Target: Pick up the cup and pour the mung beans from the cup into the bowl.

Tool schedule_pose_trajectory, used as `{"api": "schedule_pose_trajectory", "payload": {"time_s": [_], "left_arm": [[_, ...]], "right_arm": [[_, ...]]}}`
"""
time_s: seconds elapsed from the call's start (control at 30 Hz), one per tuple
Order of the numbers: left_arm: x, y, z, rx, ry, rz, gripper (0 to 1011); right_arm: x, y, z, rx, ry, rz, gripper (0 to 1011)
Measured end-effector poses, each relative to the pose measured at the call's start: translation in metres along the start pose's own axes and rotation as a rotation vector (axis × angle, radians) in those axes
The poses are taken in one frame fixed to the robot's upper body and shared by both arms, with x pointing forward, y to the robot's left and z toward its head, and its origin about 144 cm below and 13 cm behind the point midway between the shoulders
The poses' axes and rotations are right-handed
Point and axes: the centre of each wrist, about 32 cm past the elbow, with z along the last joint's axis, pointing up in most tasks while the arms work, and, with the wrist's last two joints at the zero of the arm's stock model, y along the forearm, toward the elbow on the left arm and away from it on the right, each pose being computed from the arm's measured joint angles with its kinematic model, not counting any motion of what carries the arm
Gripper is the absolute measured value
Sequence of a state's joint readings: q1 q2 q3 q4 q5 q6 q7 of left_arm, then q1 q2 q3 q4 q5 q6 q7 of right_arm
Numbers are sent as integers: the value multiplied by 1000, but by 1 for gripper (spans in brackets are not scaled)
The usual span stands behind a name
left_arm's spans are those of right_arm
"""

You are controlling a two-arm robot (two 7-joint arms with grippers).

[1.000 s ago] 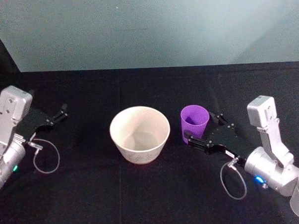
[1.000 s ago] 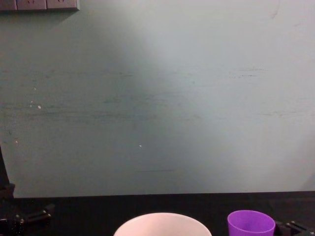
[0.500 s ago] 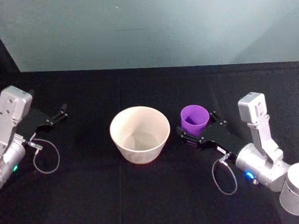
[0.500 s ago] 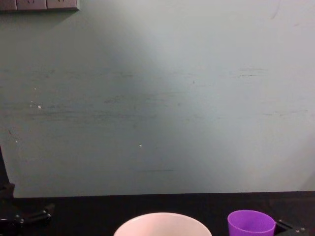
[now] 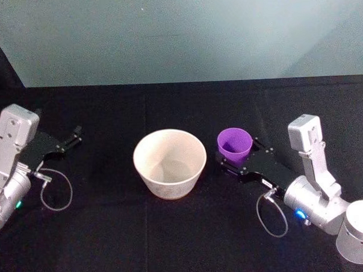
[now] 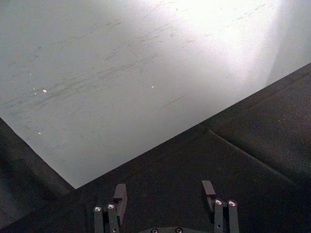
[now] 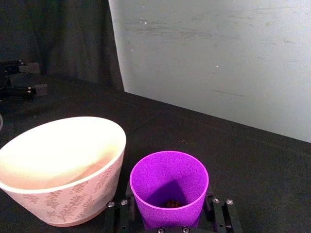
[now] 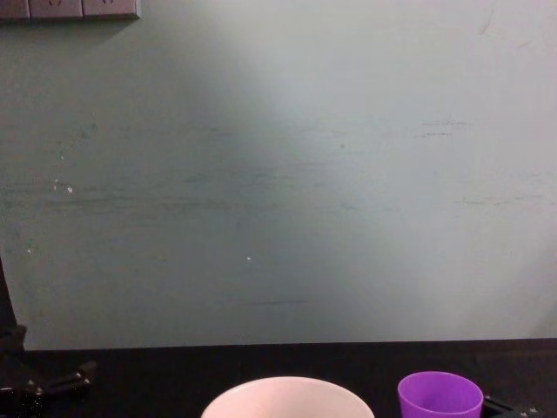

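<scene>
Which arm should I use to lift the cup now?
Right. The right gripper is around the cup, with its open jaws on either side. The left gripper sits open at the table's far left, with the bowl between it and the cup.

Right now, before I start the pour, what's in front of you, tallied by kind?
Cups: 1, the purple cup, with mung beans inside.
Bowls: 1, the white bowl.
Grippers: 2, the right gripper at the cup, the left gripper parked far left.
Total: 4.
</scene>
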State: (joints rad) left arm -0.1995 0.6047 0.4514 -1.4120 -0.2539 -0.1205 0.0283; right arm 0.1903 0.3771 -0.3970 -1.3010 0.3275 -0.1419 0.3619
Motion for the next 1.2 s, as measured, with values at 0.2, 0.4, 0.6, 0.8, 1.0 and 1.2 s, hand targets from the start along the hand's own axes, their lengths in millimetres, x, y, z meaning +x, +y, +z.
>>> {"api": "schedule_pose_trajectory", "payload": {"time_s": [0.2,0.4,0.6,0.8,1.0,1.2], "left_arm": [[0,0,0,0,0,0,1000],[0,0,0,0,0,0,1000],[0,0,0,0,0,0,1000],[0,0,0,0,0,0,1000],[0,0,0,0,0,0,1000],[0,0,0,0,0,0,1000]], "right_arm": [[-1,-2,3,12,1,-3,733],[-1,-4,13,37,-4,-10,722],[0,-5,32,39,-1,-25,722],[1,-7,52,39,-1,-43,722],[3,-7,65,42,-2,-48,722],[3,-5,66,41,4,-55,722]]}}
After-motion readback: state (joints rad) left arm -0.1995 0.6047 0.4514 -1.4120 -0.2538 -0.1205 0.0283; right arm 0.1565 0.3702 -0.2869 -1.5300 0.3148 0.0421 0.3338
